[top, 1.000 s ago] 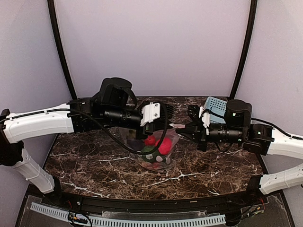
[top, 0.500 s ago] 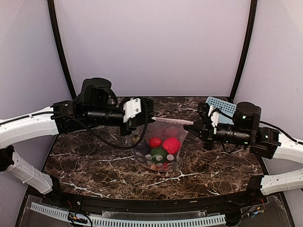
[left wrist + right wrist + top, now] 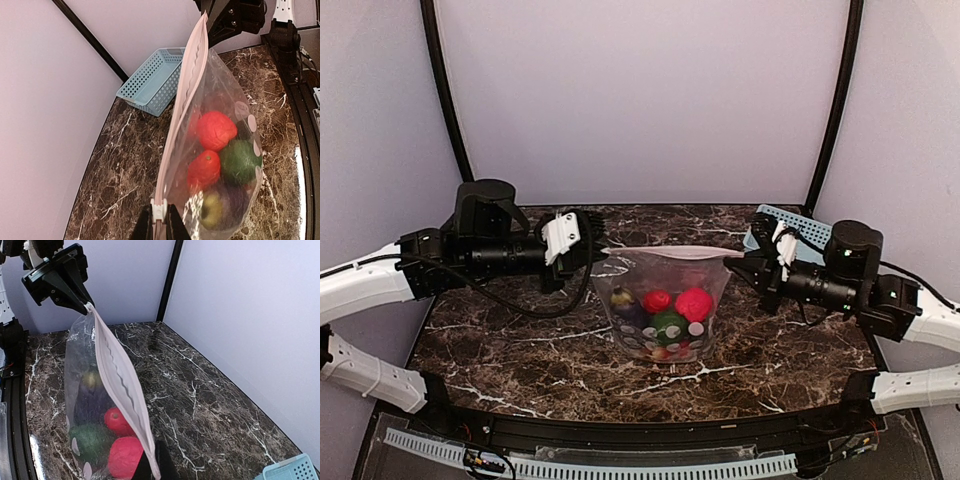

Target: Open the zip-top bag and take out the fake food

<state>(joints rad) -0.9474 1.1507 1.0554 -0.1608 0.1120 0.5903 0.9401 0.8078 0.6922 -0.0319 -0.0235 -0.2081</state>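
The zip-top bag [image 3: 665, 300] hangs over the middle of the marble table [image 3: 490, 330], stretched taut between your two arms. The fake food [image 3: 670, 312], in red, green, dark purple and one yellowish piece, is piled in its lower half. What the next move turns on is the white zip strip [image 3: 670, 252]. Its long axis runs level from left to right, straight along the line joining the two grippers. Each arm has one end of it, so neither is nearer than the other. The left gripper [image 3: 590, 248] is pinched tight on the strip's left end, where the left wrist view shows a small white slider tab [image 3: 159, 209] right at its fingertips. The right gripper [image 3: 744, 262] is closed fully on the opposite end of the strip. Both forearms lie nearly horizontal, reaching inward toward each other, with fingers pointing along the strip. From both wrist views the strip reads as two lips with a gap between them, so I judge the mouth has begun to open. Whether the bag's bottom touches the table is also unclear. The light blue basket [image 3: 800, 228] sits behind the right wrist, apart from the bag.
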